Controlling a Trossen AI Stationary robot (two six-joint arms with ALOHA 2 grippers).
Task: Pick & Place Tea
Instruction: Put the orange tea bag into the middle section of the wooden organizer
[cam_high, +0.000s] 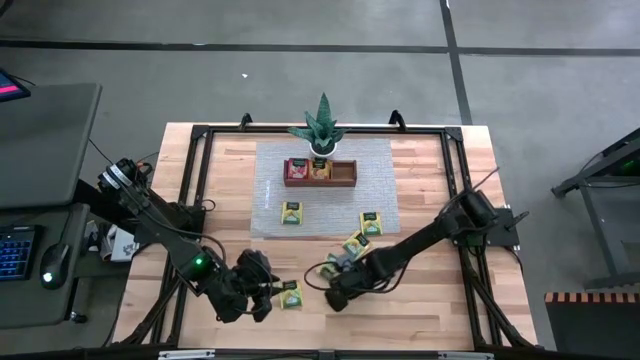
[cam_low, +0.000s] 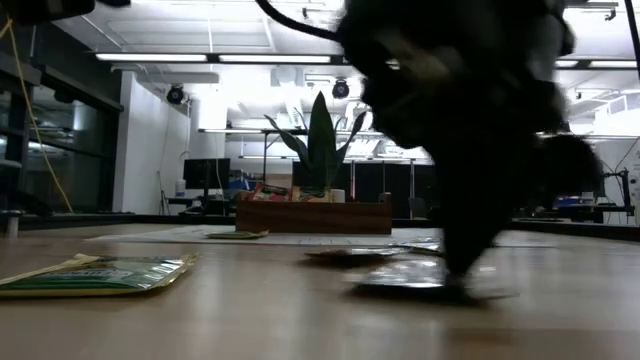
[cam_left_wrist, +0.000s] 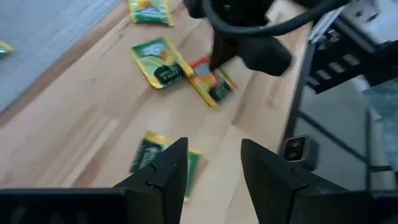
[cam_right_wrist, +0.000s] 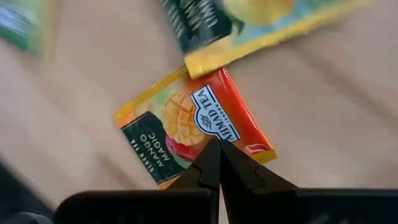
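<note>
While shut — right gripper (cam_right_wrist: 217, 152) touches orange packet (cam_right_wrist: 186, 127).

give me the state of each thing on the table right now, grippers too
left gripper: open, empty, hovering over a green packet
right gripper: shut, tips down on the orange mango packet, which lies flat on the wood
wooden tray: two compartments hold packets, the right one looks empty
loose packets on the grey mat: lying flat
potted plant: upright behind the tray

Both arms matte black, jointed, with black cables looped alongside. Left arm (cam_high: 165, 235) shows a green light, probably a status LED, behind its wrist.
</note>
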